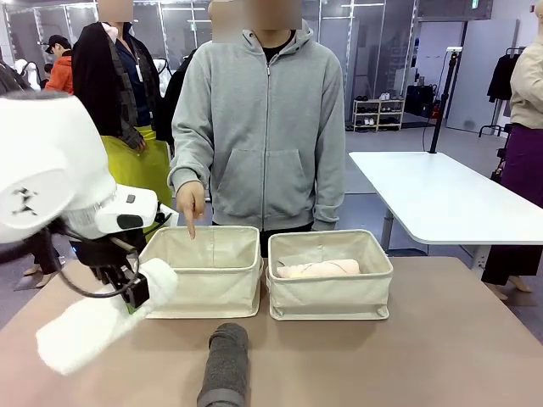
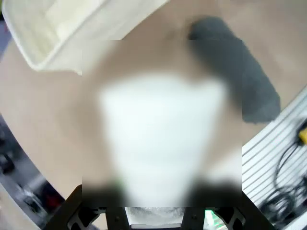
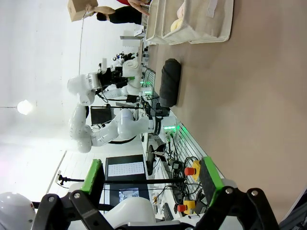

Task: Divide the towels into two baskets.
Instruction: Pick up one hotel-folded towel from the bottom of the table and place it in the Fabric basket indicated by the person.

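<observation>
Grey towel [image 1: 225,365] lies at six o'clock on the bench [image 1: 424,356], while at eight o'clock the left tool [image 1: 127,288] pinches the white towel [image 1: 93,326] by its upper end, probably bound for the eleven-o'clock basket [image 1: 204,292] that a person's hand [image 1: 191,203] points into, since the one-o'clock basket [image 1: 331,297] holds a pink towel [image 1: 318,270]; the right tool [image 3: 151,177] hangs spread.

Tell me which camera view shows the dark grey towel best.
The front view: the dark grey towel lies large and sharp on the table. The right wrist view shows it whole, smaller and turned sideways. The left wrist view gives it as a blurred dark shape beyond the white towel.
</observation>
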You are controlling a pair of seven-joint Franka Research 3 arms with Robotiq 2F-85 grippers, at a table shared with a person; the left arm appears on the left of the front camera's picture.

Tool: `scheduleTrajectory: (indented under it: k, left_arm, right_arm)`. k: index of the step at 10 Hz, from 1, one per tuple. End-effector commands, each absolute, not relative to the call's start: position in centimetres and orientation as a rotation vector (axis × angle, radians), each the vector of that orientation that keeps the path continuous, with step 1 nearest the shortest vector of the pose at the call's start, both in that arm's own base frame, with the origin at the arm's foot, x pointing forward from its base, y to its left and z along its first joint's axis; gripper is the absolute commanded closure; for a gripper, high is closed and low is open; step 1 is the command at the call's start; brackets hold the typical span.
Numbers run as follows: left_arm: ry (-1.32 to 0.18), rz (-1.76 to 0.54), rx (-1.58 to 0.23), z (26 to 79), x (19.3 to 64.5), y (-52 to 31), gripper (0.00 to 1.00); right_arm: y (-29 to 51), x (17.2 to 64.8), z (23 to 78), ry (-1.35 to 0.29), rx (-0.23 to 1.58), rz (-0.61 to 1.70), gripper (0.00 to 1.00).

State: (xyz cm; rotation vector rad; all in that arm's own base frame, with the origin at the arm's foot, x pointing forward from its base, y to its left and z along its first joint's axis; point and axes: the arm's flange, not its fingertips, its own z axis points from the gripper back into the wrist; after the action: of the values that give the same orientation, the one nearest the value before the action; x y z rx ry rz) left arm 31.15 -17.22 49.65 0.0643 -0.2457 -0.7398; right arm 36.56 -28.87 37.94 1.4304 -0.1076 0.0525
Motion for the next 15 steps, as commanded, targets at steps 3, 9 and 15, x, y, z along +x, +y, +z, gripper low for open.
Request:
scheduleTrajectory:
  k: [3, 9, 15]
  left_arm:
    - [-0.288, -1.457, 0.161, 50.2, 31.1, -17.9, 0.94]
    - [-0.282, -1.448, 0.145, 49.8, 30.5, -18.9, 0.63]
    - [-0.346, -1.522, 0.448, 54.7, 44.5, -33.0, 0.63]
  right_arm:
    - [-28.6, 36.2, 38.2, -0.099, 1.422, 0.052, 0.0]
    - [-28.6, 36.2, 38.2, -0.099, 1.422, 0.052, 0.0]
    - [-28.6, 36.2, 38.2, -0.099, 1.422, 0.052, 0.0]
